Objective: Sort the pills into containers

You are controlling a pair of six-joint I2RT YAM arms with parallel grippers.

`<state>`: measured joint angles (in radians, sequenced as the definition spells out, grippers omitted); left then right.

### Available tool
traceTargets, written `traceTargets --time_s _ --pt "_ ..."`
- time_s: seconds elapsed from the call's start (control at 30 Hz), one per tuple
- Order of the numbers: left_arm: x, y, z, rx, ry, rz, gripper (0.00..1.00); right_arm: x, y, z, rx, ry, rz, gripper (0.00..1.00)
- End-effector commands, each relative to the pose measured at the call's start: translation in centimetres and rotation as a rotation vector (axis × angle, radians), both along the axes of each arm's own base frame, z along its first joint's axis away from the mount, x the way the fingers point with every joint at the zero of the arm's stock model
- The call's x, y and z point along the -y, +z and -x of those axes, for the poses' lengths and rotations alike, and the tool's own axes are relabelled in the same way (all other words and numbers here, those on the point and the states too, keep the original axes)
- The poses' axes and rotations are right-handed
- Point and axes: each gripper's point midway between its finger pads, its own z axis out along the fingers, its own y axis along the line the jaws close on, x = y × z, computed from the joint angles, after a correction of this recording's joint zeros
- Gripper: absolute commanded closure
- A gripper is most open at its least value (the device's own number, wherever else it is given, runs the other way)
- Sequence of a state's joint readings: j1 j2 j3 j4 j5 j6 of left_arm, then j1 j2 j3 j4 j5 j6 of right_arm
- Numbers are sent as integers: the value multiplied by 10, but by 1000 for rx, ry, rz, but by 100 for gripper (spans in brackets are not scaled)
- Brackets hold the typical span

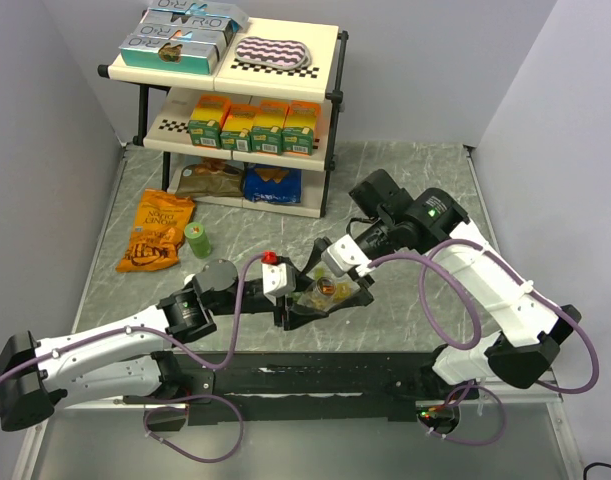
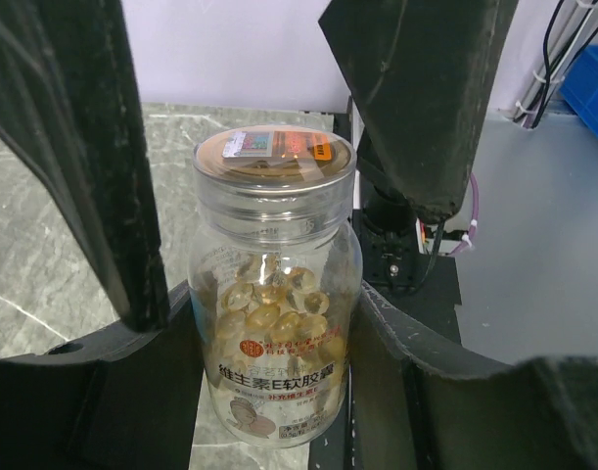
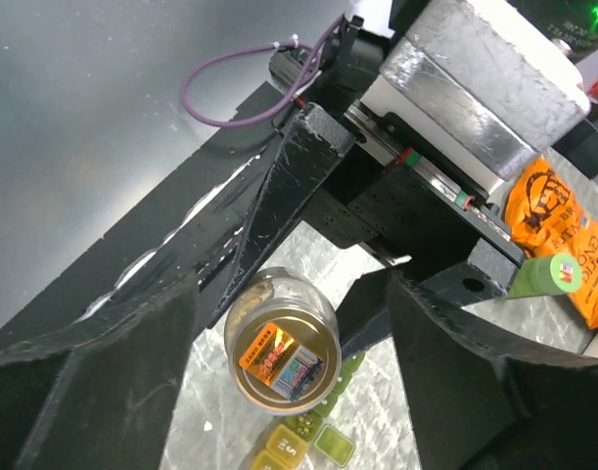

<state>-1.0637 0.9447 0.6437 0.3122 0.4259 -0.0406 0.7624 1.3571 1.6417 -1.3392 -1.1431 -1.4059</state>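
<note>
A clear pill bottle (image 1: pixel 326 291) holding yellow softgels stands upright between the fingers of my left gripper (image 1: pixel 307 303), which is shut on its body. In the left wrist view the bottle (image 2: pixel 274 196) fills the centre, with a sticker on its clear lid and my left gripper (image 2: pixel 271 318) around it. My right gripper (image 3: pixel 294 318) is open, its fingers (image 3: pixel 455 362) standing on either side of the bottle's lid (image 3: pixel 282 360) from above. The container strip (image 3: pixel 306 443) lies on the table just beside the bottle, only its yellow and green end compartments showing.
A green cylindrical bottle (image 1: pixel 197 240) and an orange snack bag (image 1: pixel 157 232) lie to the left on the table. A three-tier shelf (image 1: pixel 330 60) with boxes and packets stands at the back. Grey walls close both sides.
</note>
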Motion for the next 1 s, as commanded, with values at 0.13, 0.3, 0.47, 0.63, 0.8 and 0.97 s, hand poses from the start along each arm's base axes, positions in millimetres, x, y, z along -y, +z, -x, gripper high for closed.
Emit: traceTargets --time_s 0.13,0.3,0.47,0.63,0.8,0.97 --pt "-3 26 4 56 -20 48 99 26 -10 22 -94 -19 134 25" --pt "-7 26 6 51 -24 42 99 28 -18 19 -89 -35 169 30" --pt "-10 27 7 53 -20 48 99 31 -21 18 -86 -51 187 36" --pt "-9 27 2 49 5 49 99 29 -19 19 -107 -75 180 58" --pt "-16 36 -25 54 171 68 99 17 -17 4 -147 -180 171 71" --pt "-36 65 -55 67 386 218 99 2 -35 -13 -363 -375 266 77"
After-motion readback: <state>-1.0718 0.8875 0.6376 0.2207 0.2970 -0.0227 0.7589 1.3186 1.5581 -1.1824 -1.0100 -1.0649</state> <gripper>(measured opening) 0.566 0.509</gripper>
